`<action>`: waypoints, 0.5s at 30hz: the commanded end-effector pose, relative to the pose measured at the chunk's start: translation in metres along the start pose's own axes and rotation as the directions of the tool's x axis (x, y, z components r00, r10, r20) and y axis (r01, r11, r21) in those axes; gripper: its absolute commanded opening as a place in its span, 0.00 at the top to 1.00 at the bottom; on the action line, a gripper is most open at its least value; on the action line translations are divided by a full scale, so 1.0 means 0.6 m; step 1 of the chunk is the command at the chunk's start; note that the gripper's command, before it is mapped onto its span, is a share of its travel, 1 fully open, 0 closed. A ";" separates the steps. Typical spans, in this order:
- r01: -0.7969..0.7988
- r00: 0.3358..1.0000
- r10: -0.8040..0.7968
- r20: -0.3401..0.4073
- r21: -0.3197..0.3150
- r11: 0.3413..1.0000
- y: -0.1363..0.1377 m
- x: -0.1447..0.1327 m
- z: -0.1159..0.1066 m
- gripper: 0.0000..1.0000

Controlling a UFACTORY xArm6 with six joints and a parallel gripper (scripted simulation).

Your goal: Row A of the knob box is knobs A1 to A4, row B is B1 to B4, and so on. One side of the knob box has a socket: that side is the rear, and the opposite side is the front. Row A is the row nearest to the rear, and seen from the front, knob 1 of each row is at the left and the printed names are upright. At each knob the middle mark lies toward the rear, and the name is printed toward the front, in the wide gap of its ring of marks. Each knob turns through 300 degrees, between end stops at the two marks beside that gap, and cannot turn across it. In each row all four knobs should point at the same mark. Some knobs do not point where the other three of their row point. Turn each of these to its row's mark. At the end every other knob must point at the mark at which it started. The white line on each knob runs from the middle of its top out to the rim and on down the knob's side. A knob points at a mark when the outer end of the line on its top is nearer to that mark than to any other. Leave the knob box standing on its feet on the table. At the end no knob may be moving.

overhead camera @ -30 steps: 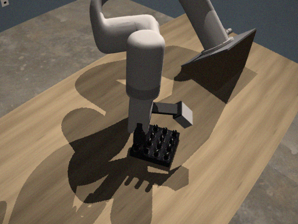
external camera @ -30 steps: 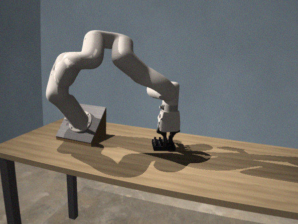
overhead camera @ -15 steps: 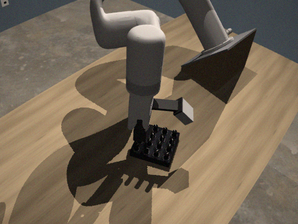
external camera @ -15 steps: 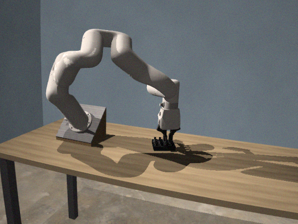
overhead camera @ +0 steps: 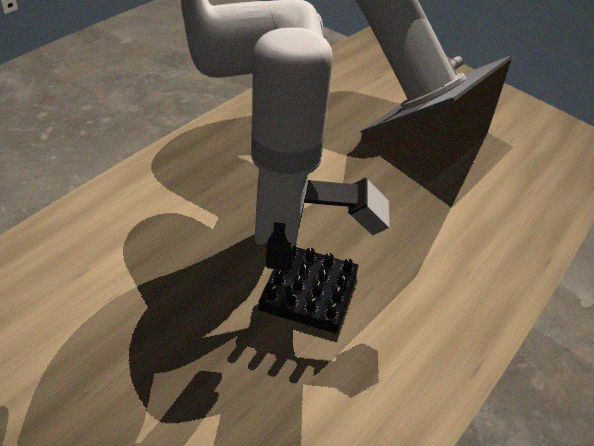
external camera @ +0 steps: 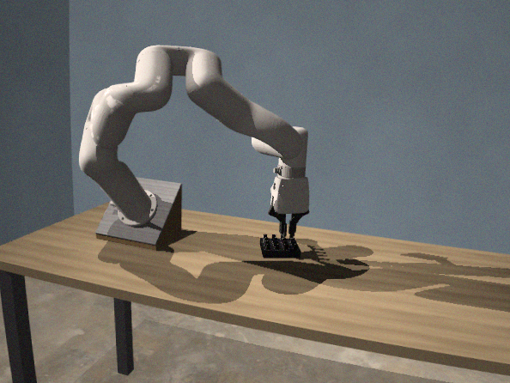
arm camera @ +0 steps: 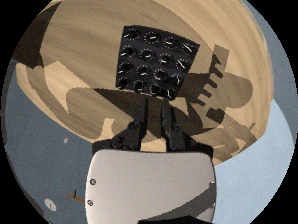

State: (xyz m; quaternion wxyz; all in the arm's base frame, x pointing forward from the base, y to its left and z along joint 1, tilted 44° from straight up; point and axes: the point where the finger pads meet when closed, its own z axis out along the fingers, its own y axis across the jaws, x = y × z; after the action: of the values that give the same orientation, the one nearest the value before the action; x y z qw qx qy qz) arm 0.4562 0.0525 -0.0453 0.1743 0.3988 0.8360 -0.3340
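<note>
Bench (external camera: 386, 300) of pale wood carries our grey wedge-shaped arm mount (external camera: 165, 202) near its rear left corner and, about midway along and nearer the rear edge, the small black square knob box (overhead camera: 345, 305) with sixteen knobs standing on its feet. Our white arm's black two-fingered claw (external camera: 287, 232) hangs just above a knob at the box's corner, fingers narrow with nothing between them. We judge we should read the row's white lines first, then centre, descend straight, and turn without shoving the box.
</note>
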 end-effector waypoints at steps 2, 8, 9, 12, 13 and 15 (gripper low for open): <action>-0.001 1.000 0.001 0.001 -0.004 1.000 0.002 -0.001 -0.004 0.81; -0.001 1.000 0.001 0.001 -0.004 1.000 0.002 -0.001 -0.004 0.81; -0.001 1.000 0.001 0.001 -0.004 1.000 0.002 -0.001 -0.004 0.81; -0.022 1.000 0.022 0.001 -0.004 1.000 0.003 -0.001 -0.004 0.81; -0.040 0.999 0.040 0.001 -0.004 0.999 0.003 0.000 -0.005 0.81; -0.097 0.995 0.097 0.000 -0.004 0.995 0.005 0.001 -0.006 0.81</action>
State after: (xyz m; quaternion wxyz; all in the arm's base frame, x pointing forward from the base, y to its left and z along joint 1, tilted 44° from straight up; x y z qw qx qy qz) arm 0.4564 0.0534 -0.0450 0.1785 0.4099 0.8307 -0.3318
